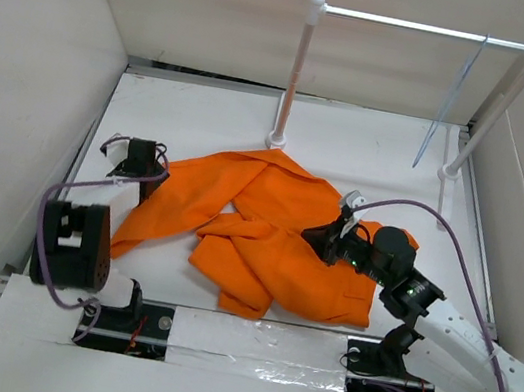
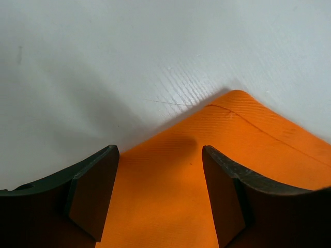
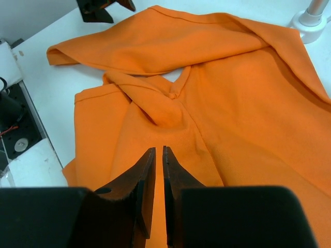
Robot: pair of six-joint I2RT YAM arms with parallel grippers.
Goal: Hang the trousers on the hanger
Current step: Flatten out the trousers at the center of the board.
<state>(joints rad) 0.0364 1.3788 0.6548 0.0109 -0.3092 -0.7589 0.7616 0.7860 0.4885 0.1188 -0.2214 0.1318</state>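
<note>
I am judging the task barely begun: the bright orange cloth trousers (image 1: 267, 227) are lying crumpled in front of the white rod-and-posts rack (image 1: 424, 27), the thin pale blue-grey wire hanger (image 1: 451, 102) is hanging bare from it, my left gripper (image 2: 158, 165) is hovering with jaws spread over a leg corner, and my right gripper (image 3: 159, 152) is poised with jaws almost pressed together, pinching nothing.

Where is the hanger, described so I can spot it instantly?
Look at the white rack at the table's far side, a rod across two posts. The hanger hangs from that rod near the right post. It is thin pale blue-grey wire seen almost edge-on, far slimmer than the white posts.
</note>
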